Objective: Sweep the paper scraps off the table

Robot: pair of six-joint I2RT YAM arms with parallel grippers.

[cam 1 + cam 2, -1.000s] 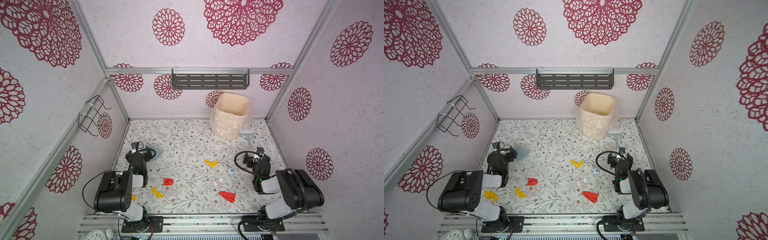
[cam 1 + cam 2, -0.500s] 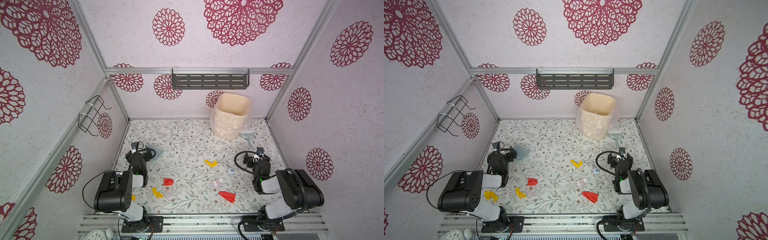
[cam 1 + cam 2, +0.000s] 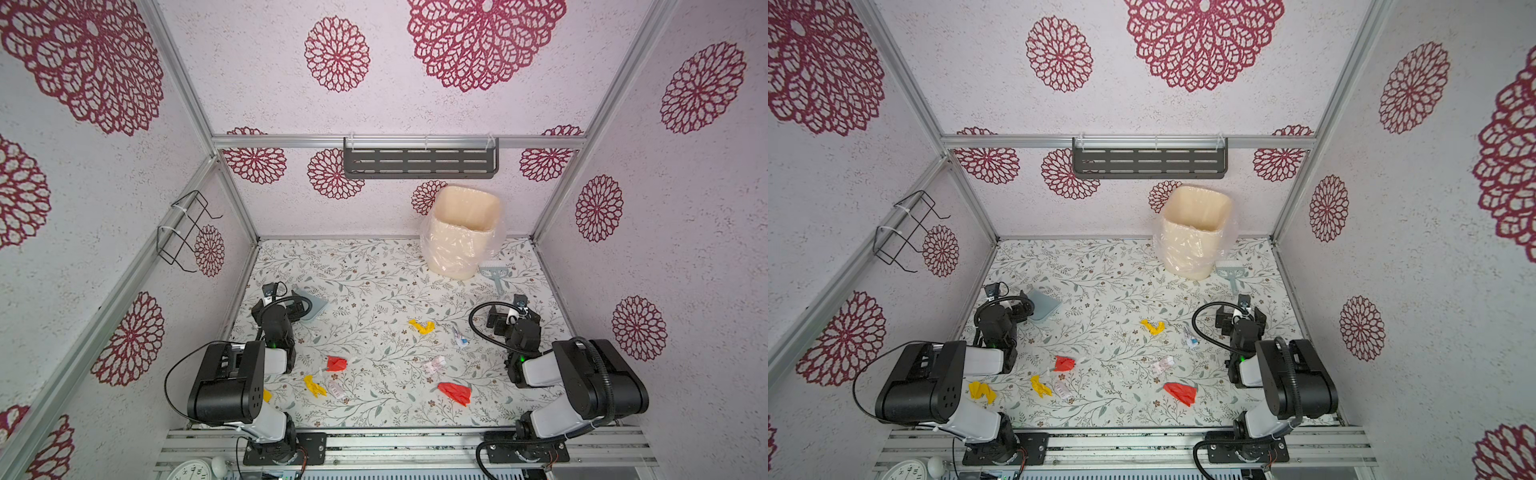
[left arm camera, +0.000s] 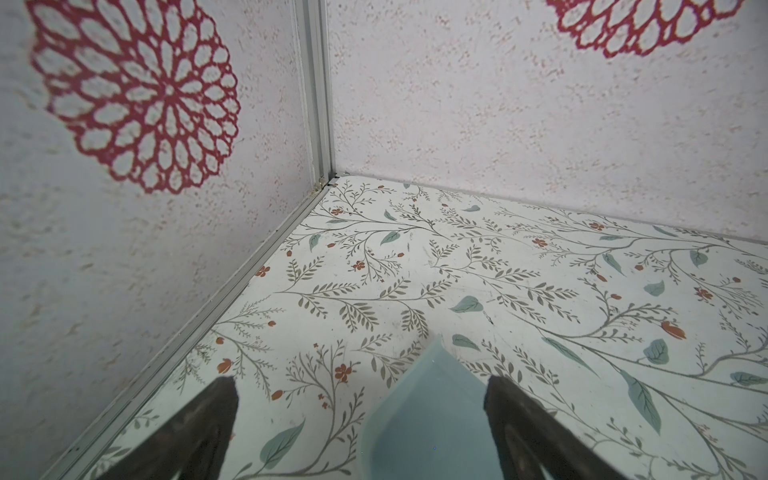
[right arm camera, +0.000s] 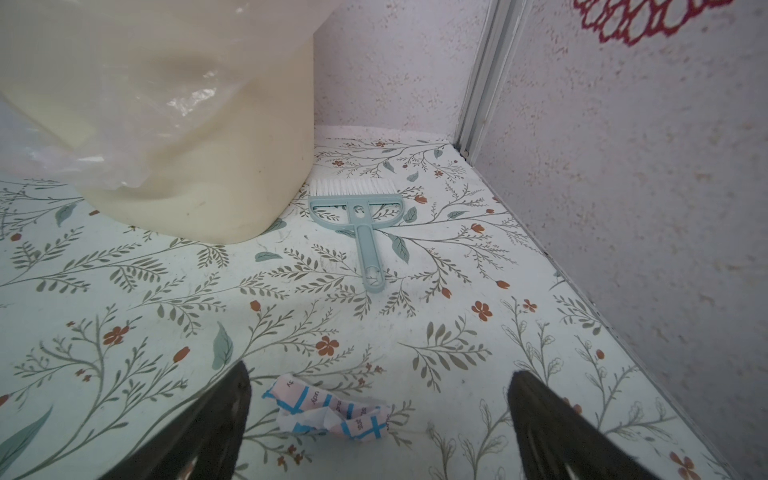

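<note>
Paper scraps (image 3: 455, 392) toward table (image 3: 374, 266) front edge

Cream bin (image 3: 459, 245), brush (image 5: 360, 216), dustpan (image 3: 318, 307).
The plastic-lined bin stands by the back wall (image 3: 374, 216), the pale brush flat just beside it; the blue-grey dustpan lies well apart.

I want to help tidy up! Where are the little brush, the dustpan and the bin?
brush (image 5: 367, 249): right wrist view, on its handle.
dustpan (image 3: 1045, 306): a top view, on its flat tray.
bin (image 3: 455, 251): a top view, on its front wall.
</note>
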